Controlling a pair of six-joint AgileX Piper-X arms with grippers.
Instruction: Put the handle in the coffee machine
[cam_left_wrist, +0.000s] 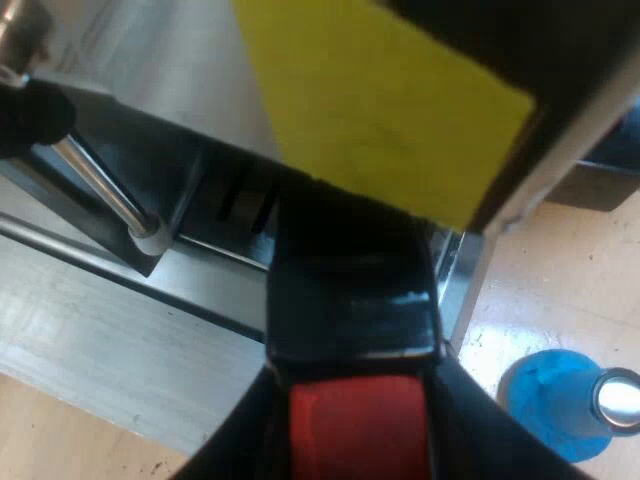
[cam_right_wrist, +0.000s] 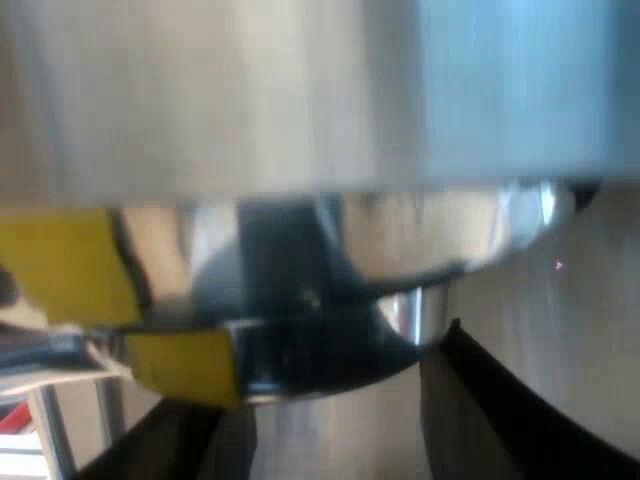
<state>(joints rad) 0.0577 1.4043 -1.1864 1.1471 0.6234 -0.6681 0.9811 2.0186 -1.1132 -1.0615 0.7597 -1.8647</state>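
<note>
The holder's dark handle (cam_left_wrist: 350, 290) with its red end (cam_left_wrist: 360, 430) points away from the espresso machine (cam_left_wrist: 180, 70), just under a yellow label (cam_left_wrist: 390, 110) on the machine's front. My left gripper (cam_left_wrist: 352, 368) is shut on the handle, one black finger on each side of the red end. The holder's metal head is hidden behind the handle. My right gripper (cam_right_wrist: 330, 440) hangs open very close to the machine's shiny metal body (cam_right_wrist: 300, 90), below a rounded chrome part (cam_right_wrist: 400, 240) that mirrors the yellow label. Nothing sits between its fingers (cam_right_wrist: 500, 400).
A steam wand (cam_left_wrist: 100, 185) slants down beside the handle towards the metal drip tray (cam_left_wrist: 110, 330). A blue tamper (cam_left_wrist: 560, 400) with a silver top stands on the wooden tabletop (cam_left_wrist: 560, 280) by the machine's corner.
</note>
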